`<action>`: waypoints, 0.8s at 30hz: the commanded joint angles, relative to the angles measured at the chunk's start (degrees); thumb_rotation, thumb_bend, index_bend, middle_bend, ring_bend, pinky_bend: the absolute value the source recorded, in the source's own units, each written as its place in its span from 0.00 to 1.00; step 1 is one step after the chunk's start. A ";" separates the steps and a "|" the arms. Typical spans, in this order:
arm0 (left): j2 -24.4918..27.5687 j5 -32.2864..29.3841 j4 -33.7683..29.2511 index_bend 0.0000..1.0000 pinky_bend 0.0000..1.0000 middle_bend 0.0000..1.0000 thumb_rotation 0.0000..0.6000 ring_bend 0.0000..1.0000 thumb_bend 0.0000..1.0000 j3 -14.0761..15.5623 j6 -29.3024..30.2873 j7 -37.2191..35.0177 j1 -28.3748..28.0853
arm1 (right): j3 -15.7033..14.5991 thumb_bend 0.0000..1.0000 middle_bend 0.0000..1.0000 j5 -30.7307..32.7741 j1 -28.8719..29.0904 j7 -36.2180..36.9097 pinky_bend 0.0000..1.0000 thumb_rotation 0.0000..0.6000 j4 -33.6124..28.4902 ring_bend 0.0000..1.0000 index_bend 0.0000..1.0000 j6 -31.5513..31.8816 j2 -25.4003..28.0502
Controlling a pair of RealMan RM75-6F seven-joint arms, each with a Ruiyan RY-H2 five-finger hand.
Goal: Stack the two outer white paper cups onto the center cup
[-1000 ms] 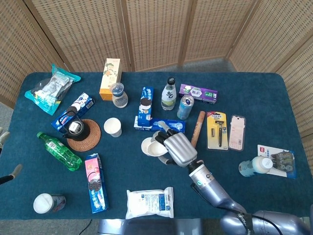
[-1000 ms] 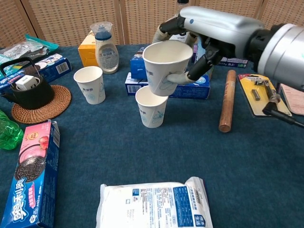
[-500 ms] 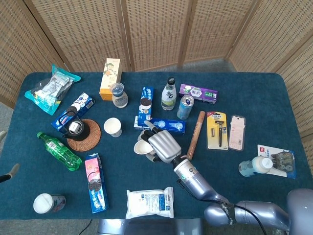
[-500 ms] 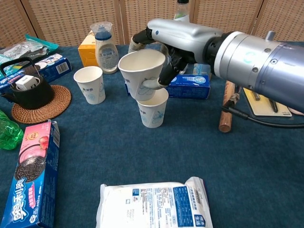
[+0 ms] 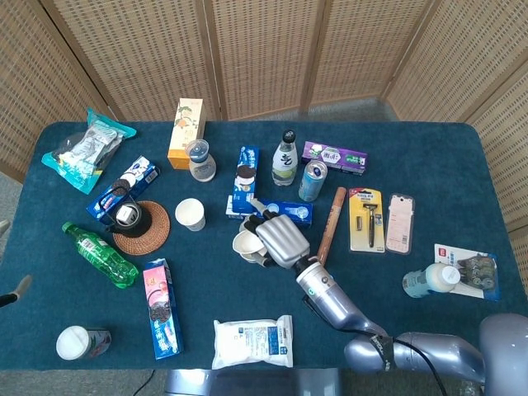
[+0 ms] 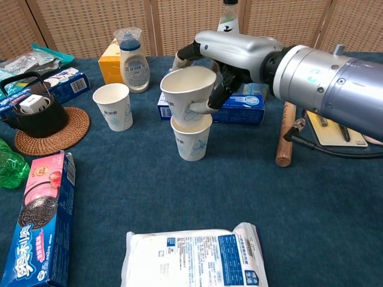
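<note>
Near the middle of the chest view, the right hand (image 6: 210, 63) holds one white paper cup (image 6: 187, 89) by its side, the cup tipped a little and its base sitting at, or just inside, the mouth of the center cup (image 6: 191, 136) that stands on the blue table (image 6: 299, 227). The head view shows the same hand (image 5: 279, 239) over both cups, just below centre. Whether the held cup is fully seated cannot be told; it looks only partly in and not yet released.

As a judgement, the first stacking is close to done. What remains is to let that cup drop home, let go, then fetch the second outer cup (image 6: 113, 106), which stands alone at centre left, well apart from the stack and near the black kettle (image 6: 33, 112) on its woven mat (image 6: 52, 133).

The left hand shows only at the far left edge of the head view.

Counted, three white paper cups are visible: one held, one under it, one untouched. Around them lie two cookie boxes with pink and blue print, one at lower left (image 6: 37, 230) and one at upper left (image 6: 69, 84), one white packet (image 6: 194, 256) at the bottom, one wooden stick (image 6: 286, 127) at right, one green bottle (image 5: 100, 254) and one razor pack (image 5: 365, 219).
</note>
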 commanded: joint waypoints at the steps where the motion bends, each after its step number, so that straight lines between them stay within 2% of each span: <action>1: -0.03 0.02 -0.05 0.00 0.00 0.00 1.00 0.00 0.32 0.03 -0.02 0.04 0.00 | -0.50 0.37 0.33 -0.25 -0.12 0.13 0.39 1.00 -0.51 0.06 0.35 0.41 0.31; 11: 0.05 0.06 -0.13 0.00 0.00 0.00 1.00 0.00 0.32 -0.03 0.30 0.00 0.16 | -1.89 0.37 0.32 0.44 0.04 0.84 0.39 1.00 0.34 0.06 0.34 0.49 0.18; 13: 0.08 -0.04 -0.06 0.00 0.00 0.00 1.00 0.00 0.32 -0.07 0.21 -0.07 0.12 | -2.02 0.36 0.31 0.58 0.27 1.05 0.39 1.00 0.63 0.06 0.31 0.19 0.13; 16: 0.13 -0.11 -0.03 0.00 0.00 0.00 1.00 0.00 0.32 -0.14 0.21 -0.23 0.12 | -2.41 0.37 0.29 0.62 0.43 1.02 0.39 1.00 0.71 0.05 0.17 0.08 0.09; 20: 0.23 -0.11 -0.03 0.00 0.00 0.00 1.00 0.00 0.32 -0.19 0.31 -0.43 0.17 | -2.85 0.37 0.26 0.49 0.45 1.65 0.39 1.00 0.82 0.02 0.04 0.11 -0.09; 24: 0.28 -0.10 -0.05 0.00 0.00 0.00 1.00 0.00 0.32 -0.18 0.33 -0.53 0.20 | -3.24 0.36 0.15 0.22 0.37 2.04 0.39 1.00 0.51 0.00 0.00 0.32 -0.14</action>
